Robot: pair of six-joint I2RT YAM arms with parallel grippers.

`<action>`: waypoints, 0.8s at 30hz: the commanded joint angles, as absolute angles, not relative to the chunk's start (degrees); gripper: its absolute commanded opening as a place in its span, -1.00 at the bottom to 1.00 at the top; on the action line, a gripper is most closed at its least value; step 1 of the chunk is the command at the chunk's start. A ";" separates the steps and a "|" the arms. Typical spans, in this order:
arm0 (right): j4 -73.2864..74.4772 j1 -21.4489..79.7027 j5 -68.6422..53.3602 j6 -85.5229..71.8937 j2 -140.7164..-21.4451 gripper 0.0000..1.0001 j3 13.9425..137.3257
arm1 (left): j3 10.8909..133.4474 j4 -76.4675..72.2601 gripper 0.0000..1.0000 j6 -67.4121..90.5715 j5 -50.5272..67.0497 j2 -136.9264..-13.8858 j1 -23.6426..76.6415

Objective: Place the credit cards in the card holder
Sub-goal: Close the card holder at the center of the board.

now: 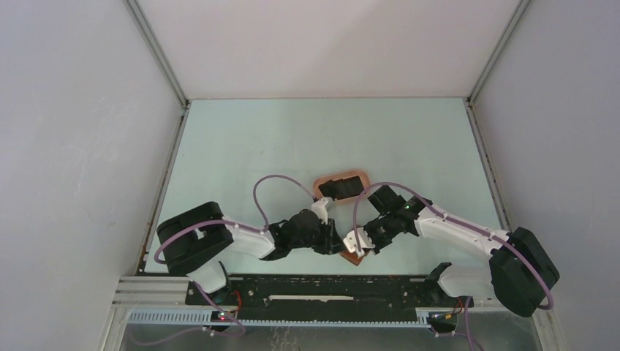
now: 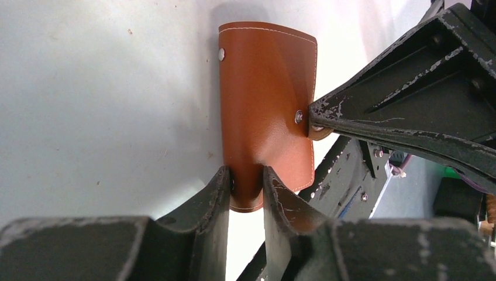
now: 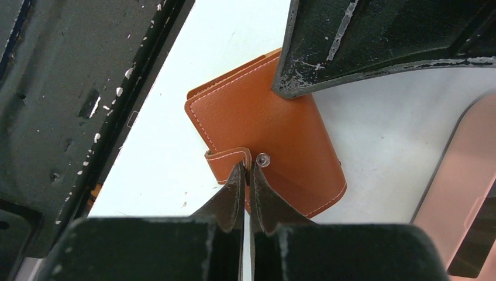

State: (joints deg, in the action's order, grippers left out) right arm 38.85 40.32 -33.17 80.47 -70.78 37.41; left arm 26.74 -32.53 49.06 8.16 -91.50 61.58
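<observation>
- Counter [image 1: 292, 139]: pale green, walled on three sides.
- Pink tray [image 1: 362, 179]: mid-counter, just beyond both hands. It carries the credit cards [image 1: 336, 189]. Several black cards show, overlapping; whether others lie under them is unclear from above.
- Card holder [image 2: 266, 99]: reddish-brown leather, folded, at the middle of the counter's near edge. Likely light, soft and springy, and the smooth hide may slip, so hold it at the fold or stitched edge. Left hand [image 2: 247, 172] clamps the folded spine.
- Credit cards: probably thin, stiff and slick; best taken by their edges.
- Snap tab [image 3: 225, 161]: unfastened, pinched by the right hand [image 3: 247, 170], its fingers together on it.
- Stud [image 3: 263, 158]: bare, just beside the tab.
</observation>
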 commanded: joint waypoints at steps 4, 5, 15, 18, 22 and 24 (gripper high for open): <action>32.69 39.84 -34.30 83.44 -71.10 -0.81 37.44 | 28.08 -32.68 -0.44 49.80 11.19 -92.13 64.02; 32.46 39.75 -34.10 83.08 -71.32 -0.77 37.40 | 27.93 -32.95 -0.44 50.02 11.02 -92.09 64.11; 31.98 37.83 -35.25 80.68 -70.64 -0.34 37.44 | 24.70 -38.98 -0.44 54.24 10.32 -92.59 65.14; 32.39 37.00 -36.06 80.37 -70.57 -0.33 37.44 | 23.91 -41.09 -0.45 55.64 10.03 -93.10 65.68; 32.61 36.48 -36.63 79.72 -71.07 -0.32 37.41 | 22.98 -44.18 -0.46 57.45 9.86 -93.64 66.24; 32.48 36.43 -36.73 79.19 -71.40 -0.34 37.43 | 22.78 -45.34 -0.46 58.16 9.76 -93.77 66.51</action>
State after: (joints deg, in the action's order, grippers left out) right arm 35.05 36.77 -34.94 80.38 -71.07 37.21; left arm 24.05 -39.40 55.77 8.16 -93.17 65.17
